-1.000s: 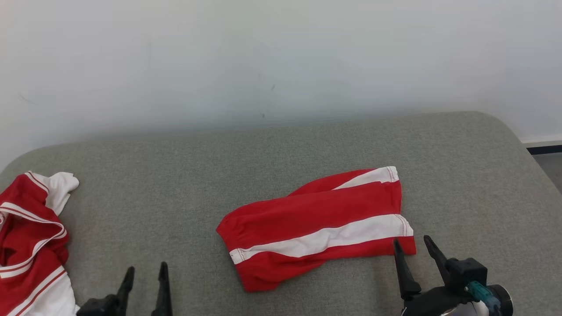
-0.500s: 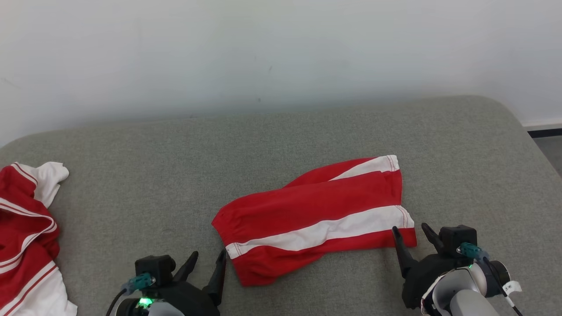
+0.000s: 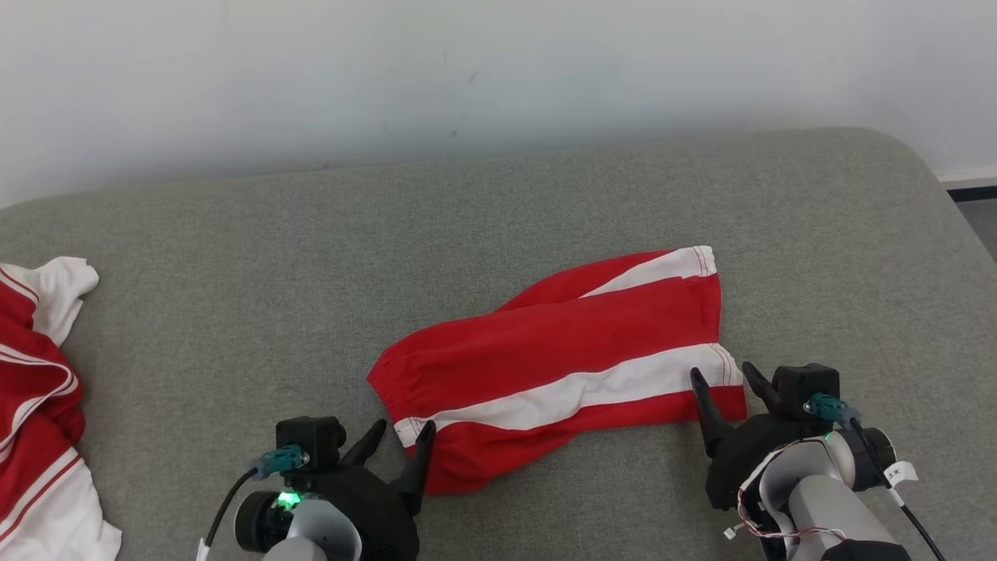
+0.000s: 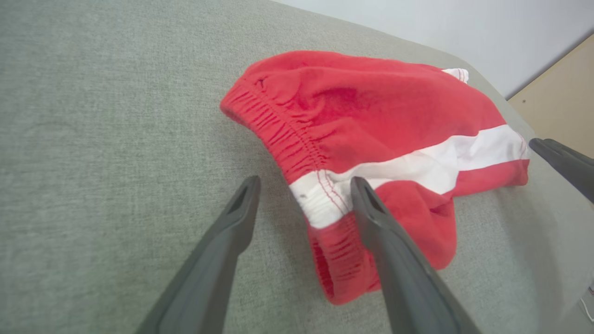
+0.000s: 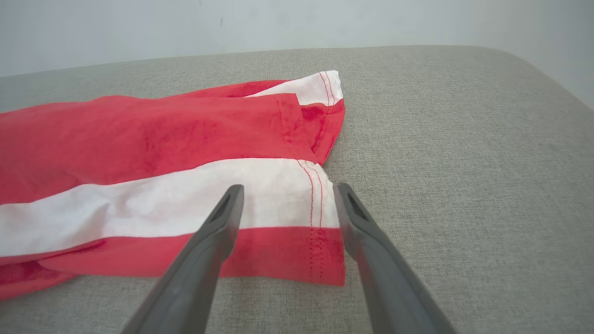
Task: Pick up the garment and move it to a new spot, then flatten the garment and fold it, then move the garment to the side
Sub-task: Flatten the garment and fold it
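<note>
Seemingly the work is far along. The shorts (image 3: 557, 366) lie right of centre in the head view on the grey cushion (image 3: 234, 312), doubled leg over leg. Folding looks done, with only the move to the side left, though this could equally be the first lift.

Nothing is held. The left gripper (image 3: 403, 427), at lower centre-left, has its fingers apart at the elastic waistband (image 4: 278, 134), one over the cloth and one beside it. The right gripper (image 3: 720, 371), at lower right, is spread likewise over the hem (image 5: 320, 204) at the white stripe.

The shorts are red with a white band along them. They lie fairly flat but puckered at the waist, and the under leg's white tip peeps out at upper right. Another red-and-white garment (image 3: 39, 374) sits at the left edge.
</note>
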